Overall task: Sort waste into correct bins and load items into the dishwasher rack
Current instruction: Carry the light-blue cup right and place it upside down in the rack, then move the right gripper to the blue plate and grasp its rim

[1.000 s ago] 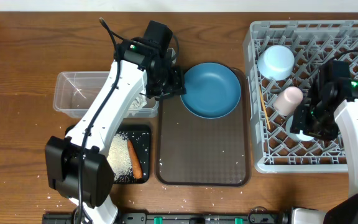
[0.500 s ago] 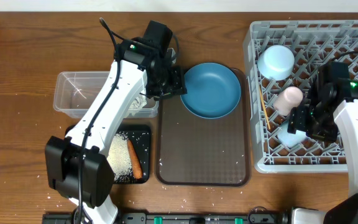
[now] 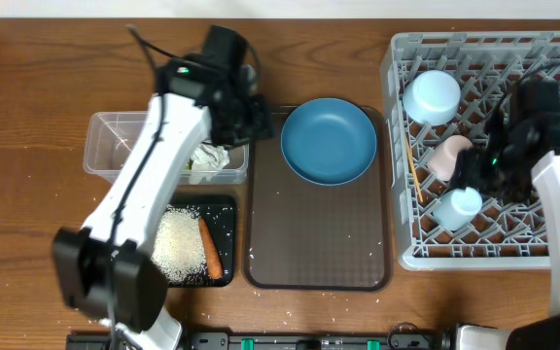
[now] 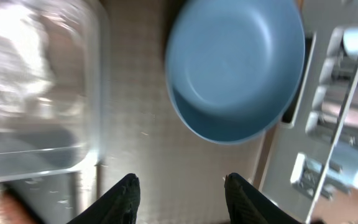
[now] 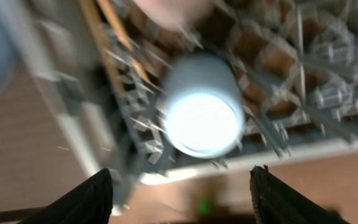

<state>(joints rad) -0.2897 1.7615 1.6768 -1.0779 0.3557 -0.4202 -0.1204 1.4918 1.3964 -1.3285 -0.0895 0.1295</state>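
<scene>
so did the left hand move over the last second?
Yes. In the overhead view the left hand has pulled left, away from the rim of the round dark-blue plate and toward the clear rectangular plastic tub.

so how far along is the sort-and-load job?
Done: wrapper in the clear tub; carrot and rice in the black tray; bowl, pink cup, light-blue cup, chopsticks in the rack.
In hand: nothing; left gripper and right gripper both open.
Left: blue plate on the brown tray, stray grains on the table.
</scene>
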